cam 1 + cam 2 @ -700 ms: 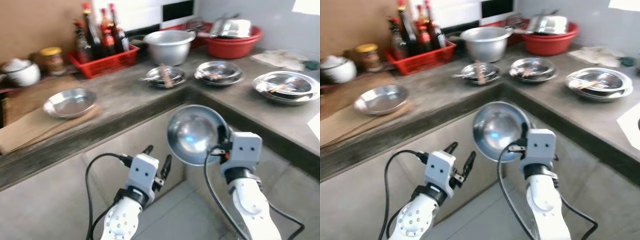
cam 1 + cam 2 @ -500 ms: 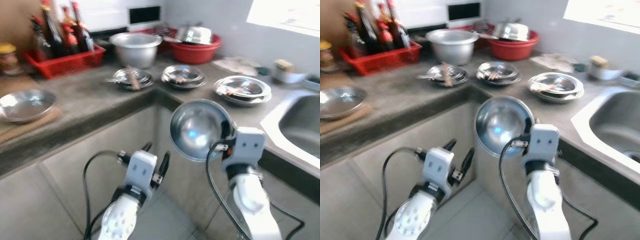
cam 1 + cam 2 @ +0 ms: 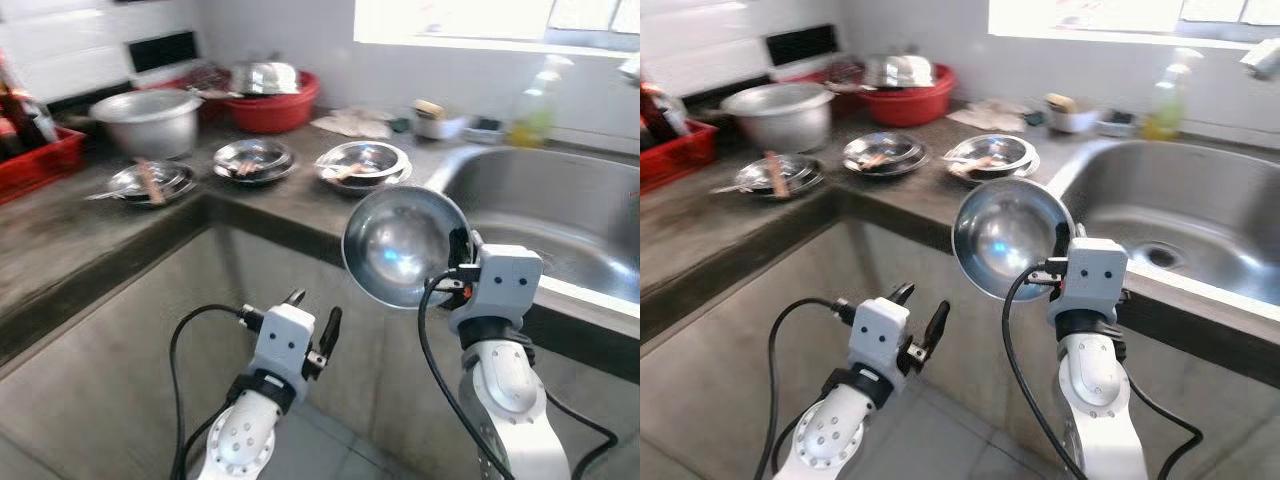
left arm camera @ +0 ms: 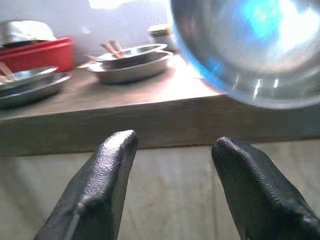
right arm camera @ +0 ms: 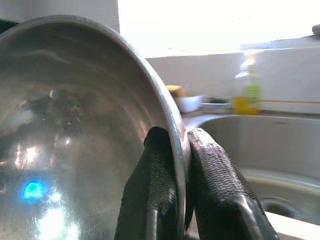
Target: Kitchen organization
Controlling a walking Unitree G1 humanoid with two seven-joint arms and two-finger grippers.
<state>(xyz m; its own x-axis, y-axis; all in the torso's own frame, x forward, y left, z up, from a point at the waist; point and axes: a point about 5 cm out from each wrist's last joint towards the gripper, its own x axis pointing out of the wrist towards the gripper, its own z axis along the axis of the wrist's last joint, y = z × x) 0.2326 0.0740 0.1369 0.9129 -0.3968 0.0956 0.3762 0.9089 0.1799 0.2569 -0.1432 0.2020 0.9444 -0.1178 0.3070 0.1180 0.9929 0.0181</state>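
Right wrist view shows the right gripper (image 5: 176, 150) pinching the rim of a steel bowl (image 5: 75, 140), one black finger inside the bowl and one outside, closed tight on the thin metal. From the head camera, the bowl is held up on edge in front of the robot, its hollow side facing back toward the camera, above counter height. The sink (image 3: 560, 215) lies ahead and to the right of the bowl, on the same side as the right arm, so that arm is the nearer one for carrying it there. Stacked steel dishes (image 3: 362, 163) sit on the counter (image 3: 60, 240) ahead and to the left. The left gripper (image 3: 312, 322) hangs low by the cabinet front, fingers spread apart and empty.
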